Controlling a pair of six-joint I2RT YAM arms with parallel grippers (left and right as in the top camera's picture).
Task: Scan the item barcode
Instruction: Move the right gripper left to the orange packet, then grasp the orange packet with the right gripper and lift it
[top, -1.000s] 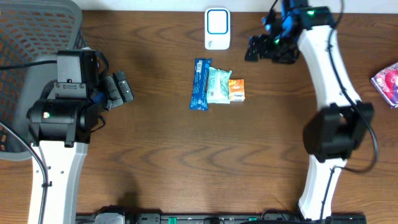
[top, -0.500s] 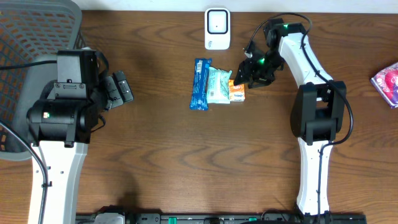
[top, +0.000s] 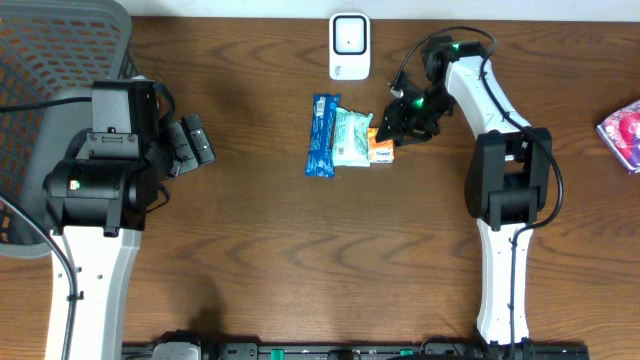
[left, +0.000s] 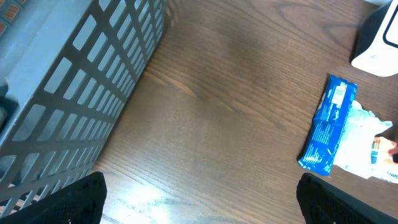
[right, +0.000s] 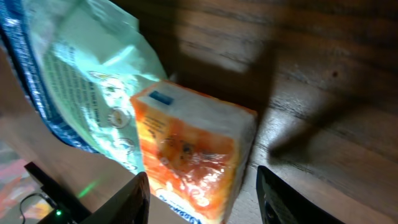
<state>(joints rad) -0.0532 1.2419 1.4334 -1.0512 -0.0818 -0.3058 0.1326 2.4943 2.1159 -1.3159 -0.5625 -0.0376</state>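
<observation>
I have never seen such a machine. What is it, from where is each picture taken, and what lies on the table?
These are two robot arms at a wooden table. One picture looks down from above; the other two come from wrist cameras. The left gripper is open and empty near a grey plastic basket. In the middle lie a blue wrapped bar, a pale green packet and an orange packet; beyond them stands a white device, probably the scanner. The right gripper has its fingers on either side of the orange packet; whether they press it, I cannot tell.
</observation>
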